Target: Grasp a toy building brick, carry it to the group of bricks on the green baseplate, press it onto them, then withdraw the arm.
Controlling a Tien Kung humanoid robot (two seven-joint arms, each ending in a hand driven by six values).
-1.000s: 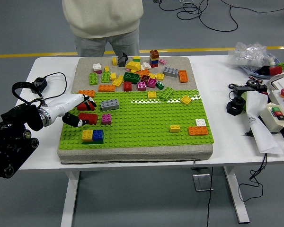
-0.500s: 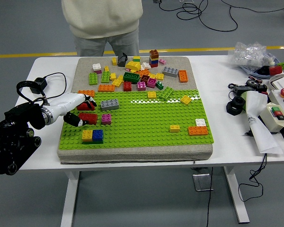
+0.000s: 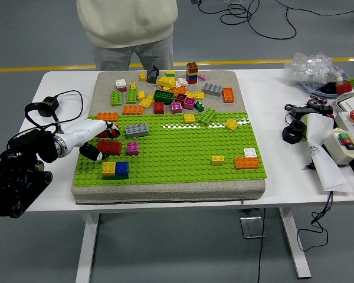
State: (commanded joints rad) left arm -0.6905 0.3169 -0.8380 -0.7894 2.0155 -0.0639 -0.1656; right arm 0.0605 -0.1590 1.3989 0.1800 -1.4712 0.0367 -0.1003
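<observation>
The green baseplate (image 3: 183, 153) lies on a grey pad in the middle of the table. On its left part sit a red brick (image 3: 111, 147), a magenta brick (image 3: 133, 147), a grey brick (image 3: 137, 130) and a yellow-and-blue pair (image 3: 115, 169). My left hand (image 3: 100, 140), white with dark fingertips, reaches in from the left. Its fingers are spread, the upper ones above the red brick's left end and the thumb below it. I cannot tell whether they touch the brick. The right hand does not show.
Several loose bricks (image 3: 165, 94) are heaped on the pad behind the baseplate. More single bricks (image 3: 246, 163) sit on the plate's right side. A person (image 3: 127, 29) stands at the far edge. A control box (image 3: 348, 138), paper and black parts crowd the right end.
My left hand has shifted a little down. The hand stays by the red brick, which has not moved.
</observation>
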